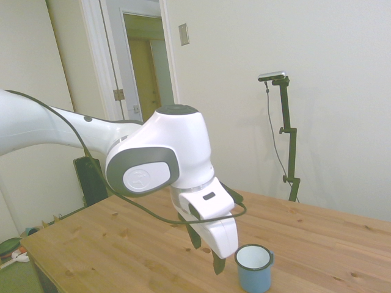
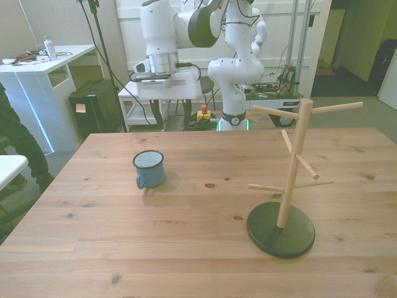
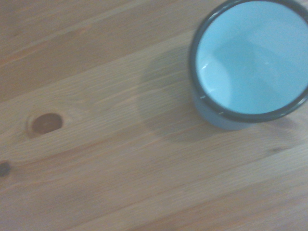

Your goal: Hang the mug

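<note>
- While the mug stands upright on the counter, its open mouth faces up, and the white inside and dark rim show in all three views.
- Its light-blue wall rests flat on the wood, with nothing touching it. The small handle shows low on the side turned toward the front view's camera.
- From the mug, the peg stand is well apart toward the front view's right. It is a pale wooden post with slanted pegs on a round dark base, and every peg is bare.
- Seen from the side, the hand hangs off the mug's rim, above the counter and clear of the mug.
- Both dark fingers are spread, with an open gap between them, and they pinch nothing.
- In the wrist view, the mug fills one corner, looked down into from above. A dark knot in the counter boards lies well away from the mug.
- Far from the mug, at the front view's left edge, part of a person in dark clothes stands off the counter.
</note>
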Tool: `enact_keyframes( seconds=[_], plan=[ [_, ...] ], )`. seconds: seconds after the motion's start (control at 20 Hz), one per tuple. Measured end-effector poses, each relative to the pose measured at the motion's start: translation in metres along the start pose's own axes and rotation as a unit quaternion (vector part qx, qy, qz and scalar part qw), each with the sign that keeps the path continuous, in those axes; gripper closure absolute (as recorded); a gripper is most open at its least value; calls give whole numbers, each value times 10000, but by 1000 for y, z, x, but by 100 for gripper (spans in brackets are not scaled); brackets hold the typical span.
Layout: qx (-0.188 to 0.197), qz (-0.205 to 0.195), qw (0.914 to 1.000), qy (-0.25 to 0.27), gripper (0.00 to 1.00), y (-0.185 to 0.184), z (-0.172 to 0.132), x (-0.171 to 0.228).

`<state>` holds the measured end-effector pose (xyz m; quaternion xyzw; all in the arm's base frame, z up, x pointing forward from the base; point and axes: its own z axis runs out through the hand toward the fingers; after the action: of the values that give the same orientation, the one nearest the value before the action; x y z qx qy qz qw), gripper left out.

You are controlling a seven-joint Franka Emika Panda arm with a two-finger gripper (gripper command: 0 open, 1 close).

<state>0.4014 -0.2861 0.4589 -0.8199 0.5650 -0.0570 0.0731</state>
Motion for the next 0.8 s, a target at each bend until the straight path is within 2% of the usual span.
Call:
enact_keyframes(
  seconds=[0.2,0.45,0.8],
  plan=[
    [19,216,9998,-22,0,12,1,39],
    [6,381,9993,12,0,9,-2,73],
    [-121,435,9989,-106,0,-6,34,105]
  ],
)
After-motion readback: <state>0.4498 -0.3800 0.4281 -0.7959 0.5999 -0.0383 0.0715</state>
